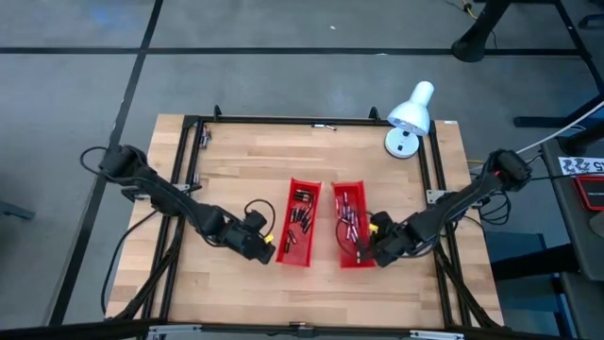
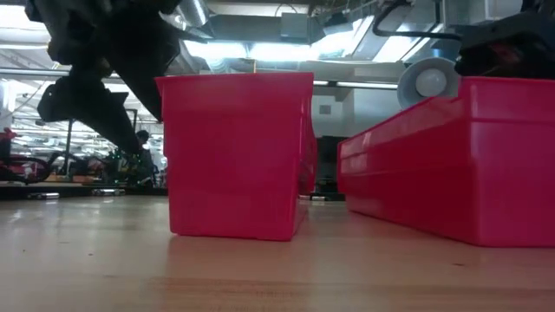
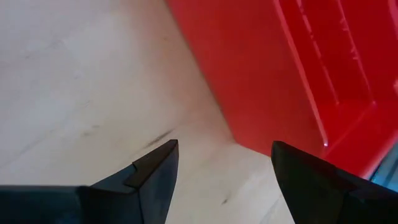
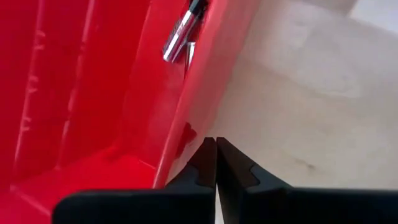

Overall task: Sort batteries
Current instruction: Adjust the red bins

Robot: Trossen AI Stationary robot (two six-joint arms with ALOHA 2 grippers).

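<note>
Batteries [image 1: 350, 219] in right tray [image 1: 342, 244]; right hand [image 1: 371, 253] shut beside them, empty.

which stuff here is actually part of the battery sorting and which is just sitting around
Part of the job:
- batteries in the left red tray
- batteries in the right red tray
- right hand, shut, at the right tray's near end
- left hand, open, beside the left tray

Just lying about:
- white desk lamp at the table's far right corner
</note>
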